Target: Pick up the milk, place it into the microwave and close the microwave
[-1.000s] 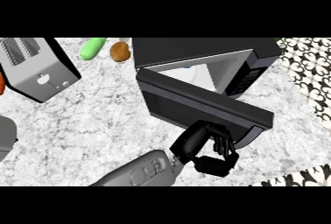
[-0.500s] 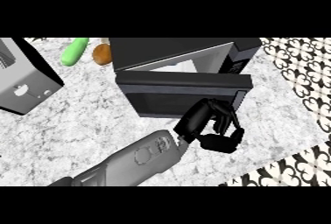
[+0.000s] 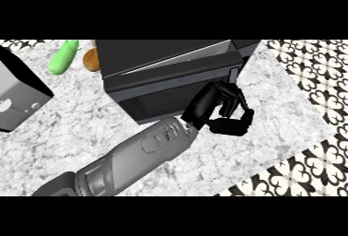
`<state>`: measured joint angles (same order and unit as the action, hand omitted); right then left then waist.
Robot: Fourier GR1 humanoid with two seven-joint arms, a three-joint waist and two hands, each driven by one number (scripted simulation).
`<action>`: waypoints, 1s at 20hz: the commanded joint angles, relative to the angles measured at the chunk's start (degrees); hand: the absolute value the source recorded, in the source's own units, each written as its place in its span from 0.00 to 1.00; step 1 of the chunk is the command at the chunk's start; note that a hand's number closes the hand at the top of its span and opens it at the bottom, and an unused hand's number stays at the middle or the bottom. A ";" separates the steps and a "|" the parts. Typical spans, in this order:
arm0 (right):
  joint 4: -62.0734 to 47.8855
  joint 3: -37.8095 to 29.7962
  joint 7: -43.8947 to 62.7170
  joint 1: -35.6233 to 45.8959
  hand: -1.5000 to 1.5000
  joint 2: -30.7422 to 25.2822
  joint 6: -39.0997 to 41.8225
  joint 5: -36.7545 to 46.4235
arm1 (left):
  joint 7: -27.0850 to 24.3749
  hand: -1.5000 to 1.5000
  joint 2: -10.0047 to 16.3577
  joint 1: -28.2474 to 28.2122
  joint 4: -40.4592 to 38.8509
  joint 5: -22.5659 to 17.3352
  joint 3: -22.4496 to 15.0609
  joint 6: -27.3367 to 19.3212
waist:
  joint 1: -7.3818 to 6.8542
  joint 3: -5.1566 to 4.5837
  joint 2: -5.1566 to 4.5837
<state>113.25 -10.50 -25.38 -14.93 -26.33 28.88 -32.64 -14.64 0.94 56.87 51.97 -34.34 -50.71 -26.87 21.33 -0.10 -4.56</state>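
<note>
Where one microwave (image 3: 159, 64) stands, one curled hand (image 3: 207, 106) touches its door.

We see a glossy black box-shaped microwave (image 3: 170, 87) with a dark grey front, standing on a white marble tabletop (image 3: 81, 129) veined in grey. Past its edge lies a white patterned surface (image 3: 316, 69) printed with black ornaments. Our black left hand (image 3: 221, 108) sits on a light grey forearm (image 3: 136, 159), and at the far left are a bright green long vegetable (image 3: 62, 57), an orange-brown round item (image 3: 91, 60) and a mid-grey metal box (image 3: 17, 97) with a black upper side.
</note>
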 commanded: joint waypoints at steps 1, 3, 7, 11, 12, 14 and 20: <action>0.50 -0.08 1.29 1.16 0.00 -1.47 0.65 -1.50 | 0.04 1.00 -0.89 4.45 -2.52 -1.66 0.91 -0.58 | 1.24 0.12 -0.41; 0.45 -0.90 1.78 1.14 0.00 -2.31 0.65 -1.99 | -0.78 1.00 -0.90 5.25 -3.50 -2.53 1.57 -0.78 | 2.28 0.10 -0.80; 0.88 -1.19 2.52 2.00 0.00 -3.10 0.70 -3.31 | -0.66 1.00 -0.88 7.88 -5.25 -3.79 1.83 -1.12 | 3.65 0.19 -0.97; 1.21 -2.10 3.29 2.63 0.00 -4.40 0.60 -3.69 | -0.86 1.00 -0.83 9.19 -7.43 -5.04 2.65 -1.77 | 4.55 0.14 -1.24; 0.67 -2.90 3.51 3.23 0.00 -5.30 0.84 -4.15 | -0.66 1.00 -0.83 9.76 -7.41 -5.22 2.35 -2.10 | 4.68 0.21 -1.14; 0.64 -3.55 3.60 3.96 0.00 -5.94 0.82 -4.43 | -1.04 1.00 -0.81 9.79 -7.82 -5.78 2.46 -2.26 | 5.03 0.21 -1.44; 0.06 -5.14 4.69 4.87 0.00 -7.86 0.83 -5.75 | -1.91 1.00 -0.78 9.59 -7.80 -6.59 1.91 -4.23 | 5.80 0.25 -1.38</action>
<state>113.73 -14.53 -21.16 -10.75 -33.02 29.65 -37.67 -16.38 3.22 62.60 46.00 -40.22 -49.24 -31.46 25.88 -0.05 -5.44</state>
